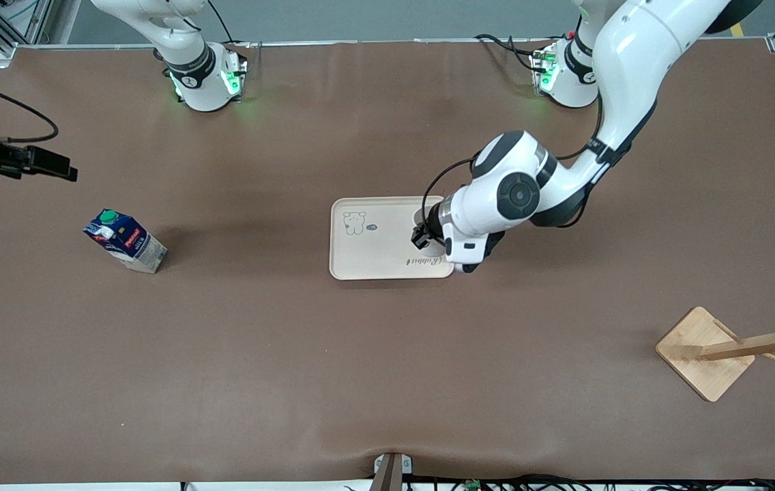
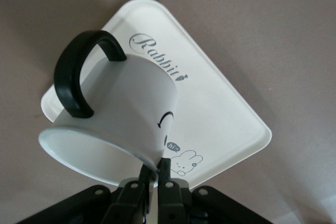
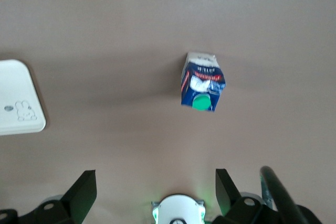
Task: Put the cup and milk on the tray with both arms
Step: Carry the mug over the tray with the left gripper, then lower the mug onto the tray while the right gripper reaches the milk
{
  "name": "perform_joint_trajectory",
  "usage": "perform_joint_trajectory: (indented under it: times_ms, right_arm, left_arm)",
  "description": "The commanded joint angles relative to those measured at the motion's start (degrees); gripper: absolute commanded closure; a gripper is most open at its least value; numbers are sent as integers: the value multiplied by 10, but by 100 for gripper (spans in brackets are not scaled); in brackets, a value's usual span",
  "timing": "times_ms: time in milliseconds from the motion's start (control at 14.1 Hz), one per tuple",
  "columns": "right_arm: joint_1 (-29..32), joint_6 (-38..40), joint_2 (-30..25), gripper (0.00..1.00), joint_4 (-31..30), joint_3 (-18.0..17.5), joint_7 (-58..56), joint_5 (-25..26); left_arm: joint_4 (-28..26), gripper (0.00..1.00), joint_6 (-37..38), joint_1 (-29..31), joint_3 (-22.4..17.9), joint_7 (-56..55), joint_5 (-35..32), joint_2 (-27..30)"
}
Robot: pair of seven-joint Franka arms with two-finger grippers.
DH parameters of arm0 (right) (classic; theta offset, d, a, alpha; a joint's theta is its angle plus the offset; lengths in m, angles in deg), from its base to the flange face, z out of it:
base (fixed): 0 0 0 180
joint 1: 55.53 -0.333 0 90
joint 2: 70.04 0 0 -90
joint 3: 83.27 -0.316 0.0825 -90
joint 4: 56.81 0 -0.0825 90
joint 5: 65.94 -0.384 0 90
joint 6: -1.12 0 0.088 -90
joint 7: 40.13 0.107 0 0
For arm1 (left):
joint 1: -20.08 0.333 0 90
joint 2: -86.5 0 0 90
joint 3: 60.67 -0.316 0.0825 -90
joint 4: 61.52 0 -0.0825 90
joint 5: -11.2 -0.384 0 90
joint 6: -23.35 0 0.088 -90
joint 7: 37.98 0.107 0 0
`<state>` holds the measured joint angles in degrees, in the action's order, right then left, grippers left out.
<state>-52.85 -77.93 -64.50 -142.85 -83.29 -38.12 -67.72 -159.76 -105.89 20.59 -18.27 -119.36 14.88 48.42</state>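
The cup [image 2: 121, 114], white with a black handle, hangs tilted in my left gripper [image 2: 156, 169], which is shut on its rim. In the front view the left gripper [image 1: 421, 235] holds the cup [image 1: 426, 218] over the end of the cream tray [image 1: 374, 256] toward the left arm's end; the arm hides most of the cup. The tray also shows in the left wrist view [image 2: 226, 114]. The milk [image 1: 127, 241] stands on the table toward the right arm's end. My right gripper [image 3: 156, 179] is open and empty, high above the table with the milk [image 3: 202, 82] below it.
A wooden rack [image 1: 705, 351] stands upright near the left arm's end, nearer to the front camera than the tray. A corner of the tray [image 3: 18, 98] shows in the right wrist view. Brown table surface lies between milk and tray.
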Motion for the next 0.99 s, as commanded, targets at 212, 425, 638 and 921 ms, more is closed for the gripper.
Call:
perform_joint_trajectory:
  times_ms: [212, 425, 638, 921]
  right_arm:
    - [25, -115, -11, 0, -118, -4, -3, 23]
    - [50, -186, -22, 0, -191, -5, -3, 22]
    - [61, -204, -22, 0, -221, -5, 1, 20]
    - [62, -221, -37, 0, -263, -5, 39, 6]
  left_arm:
    - [31, 100, 13, -8, 0, -6, 55, -53]
    - [28, 100, 13, -9, -3, -8, 69, -62]
    - [27, 100, 38, -5, -9, -20, 85, -65]
    - [26, 100, 43, -2, -22, -41, 99, -67]
